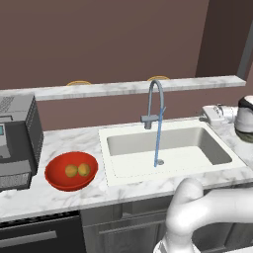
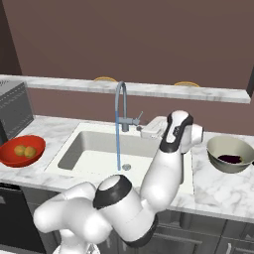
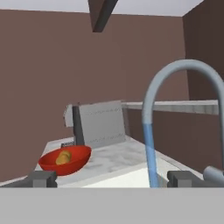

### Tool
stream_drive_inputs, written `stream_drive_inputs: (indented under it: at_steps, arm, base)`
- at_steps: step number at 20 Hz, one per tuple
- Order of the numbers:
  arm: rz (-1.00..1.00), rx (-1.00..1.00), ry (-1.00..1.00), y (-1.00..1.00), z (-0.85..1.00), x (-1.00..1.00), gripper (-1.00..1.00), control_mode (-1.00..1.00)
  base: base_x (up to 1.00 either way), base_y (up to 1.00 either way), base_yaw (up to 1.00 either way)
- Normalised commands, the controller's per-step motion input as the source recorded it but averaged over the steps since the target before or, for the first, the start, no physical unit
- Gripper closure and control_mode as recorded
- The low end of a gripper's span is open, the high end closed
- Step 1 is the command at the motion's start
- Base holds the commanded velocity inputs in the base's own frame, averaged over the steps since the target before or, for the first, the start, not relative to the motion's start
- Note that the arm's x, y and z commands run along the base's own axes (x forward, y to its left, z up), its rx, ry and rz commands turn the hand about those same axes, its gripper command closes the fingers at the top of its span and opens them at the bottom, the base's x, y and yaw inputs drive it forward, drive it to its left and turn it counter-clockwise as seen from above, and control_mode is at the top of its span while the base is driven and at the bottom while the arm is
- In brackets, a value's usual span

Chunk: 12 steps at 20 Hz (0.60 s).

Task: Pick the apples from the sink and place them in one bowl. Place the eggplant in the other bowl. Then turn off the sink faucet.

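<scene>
On my far left a grey appliance (image 1: 17, 141) sits on the table (image 1: 59, 197), no writing legible; beside it the red bowl (image 1: 70, 171) holds both apples (image 1: 77, 170); water runs from the faucet (image 1: 154, 106) into the sink (image 1: 168, 148); my end effector (image 3: 111, 178), fingers apart and empty, hovers near the faucet; the eggplant (image 2: 231, 159) lies in the grey bowl (image 2: 229, 154) at right.
</scene>
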Motion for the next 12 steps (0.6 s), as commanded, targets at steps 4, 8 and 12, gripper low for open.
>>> stream_drive_inputs:
  at_steps: [4,8,12]
  arm:
    - [-0.09,-0.07,-0.04,0.28,-0.06,0.04,-1.00,-1.00]
    - [-0.07,-0.10,-0.09,0.38,-0.06,0.00,-1.00,-1.00]
    - [-0.06,-0.08,-0.07,0.33,-0.05,0.00,-1.00,-1.00]
  base:
    - [0.00,0.00,0.00]
    - [0.00,0.00,0.00]
    - [0.00,0.00,0.00]
